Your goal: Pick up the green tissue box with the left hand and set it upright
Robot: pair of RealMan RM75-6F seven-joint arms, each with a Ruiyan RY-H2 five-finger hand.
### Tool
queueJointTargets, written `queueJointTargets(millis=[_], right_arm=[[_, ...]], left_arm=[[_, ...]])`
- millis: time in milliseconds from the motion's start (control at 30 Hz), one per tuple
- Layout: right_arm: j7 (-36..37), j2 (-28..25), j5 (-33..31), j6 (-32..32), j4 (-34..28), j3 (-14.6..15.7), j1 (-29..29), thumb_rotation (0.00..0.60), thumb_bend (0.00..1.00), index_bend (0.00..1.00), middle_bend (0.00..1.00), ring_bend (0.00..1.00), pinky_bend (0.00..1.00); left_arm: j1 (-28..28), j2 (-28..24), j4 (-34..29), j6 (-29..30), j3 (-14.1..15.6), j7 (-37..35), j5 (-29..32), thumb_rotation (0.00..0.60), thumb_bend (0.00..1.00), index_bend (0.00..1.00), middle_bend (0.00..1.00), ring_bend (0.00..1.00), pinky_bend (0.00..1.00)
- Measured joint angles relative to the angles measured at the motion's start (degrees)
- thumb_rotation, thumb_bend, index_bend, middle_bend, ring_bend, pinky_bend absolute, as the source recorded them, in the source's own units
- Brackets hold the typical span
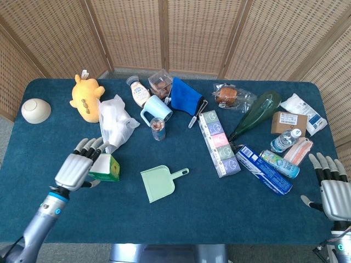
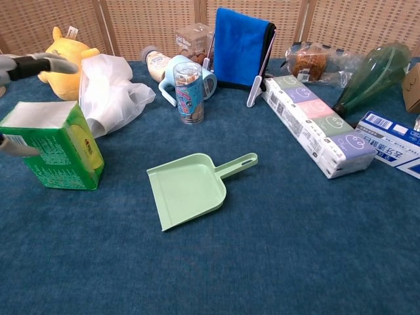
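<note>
The green tissue box [image 2: 59,147] lies on its side on the blue table at the left; in the head view only its right end [image 1: 109,167] shows past my left hand. My left hand [image 1: 78,167] hovers over the box with its fingers spread and nothing in it. In the chest view only its fingers [image 2: 39,63] enter from the left edge, above the box, with the thumb in front of the box's left side. Whether it touches the box I cannot tell. My right hand [image 1: 332,189] stays open at the table's front right corner.
A mint dustpan [image 1: 160,182] lies right of the box. A white plastic bag [image 1: 114,121] and a yellow plush [image 1: 86,96] sit behind it. A cup [image 2: 189,92], blue cloth [image 2: 241,46], tissue packs [image 1: 219,143] and other goods fill the back and right.
</note>
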State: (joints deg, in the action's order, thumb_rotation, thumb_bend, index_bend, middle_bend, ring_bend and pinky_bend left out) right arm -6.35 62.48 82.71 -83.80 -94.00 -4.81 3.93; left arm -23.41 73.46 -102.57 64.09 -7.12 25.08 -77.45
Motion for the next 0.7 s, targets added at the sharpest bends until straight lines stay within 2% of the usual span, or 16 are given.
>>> queueJointTargets(millis=[100,267,367,567,700], right_arm=[[0.3,0.0,-0.1,0.2,0.0,0.0,0.1,0.600,0.00,0.00,0.00,0.00,0.02],[0.6,-0.3,-0.2,0.9,-0.3,0.2,0.2,0.600,0.00,0.00,0.00,0.00,0.02],[0.9,-0.7,-0.6,1.8,-0.6,0.4,0.3,0.600,0.00,0.00,0.00,0.00,0.02],[1.9,-1.1,-1.0,2.6,-1.0,0.5,0.6,0.600,0.00,0.00,0.00,0.00,0.02],[2.0,-1.2,-1.0,2.7,-0.9,0.5,0.7,0.600,0.00,0.00,0.00,0.00,0.02]], left_arm=[[-1.0,1.4,-0.3,-0.4,-0.3,2.0,1.6,0.600,0.05,0.16,0.14,0.04,0.10],[-2.0,2.6,-0.1,-0.6,-0.7,4.1,3.4,0.600,0.07,0.34,0.33,0.21,0.24],[-2.7,3.5,-0.1,-0.6,-0.8,5.6,4.4,0.600,0.08,0.41,0.41,0.29,0.30],[-3.0,4.6,0.3,1.2,-0.6,7.3,4.9,0.600,0.11,0.47,0.47,0.35,0.36],[-2.9,4.7,0.6,2.2,-0.4,7.3,5.3,0.600,0.12,0.48,0.48,0.36,0.38]])
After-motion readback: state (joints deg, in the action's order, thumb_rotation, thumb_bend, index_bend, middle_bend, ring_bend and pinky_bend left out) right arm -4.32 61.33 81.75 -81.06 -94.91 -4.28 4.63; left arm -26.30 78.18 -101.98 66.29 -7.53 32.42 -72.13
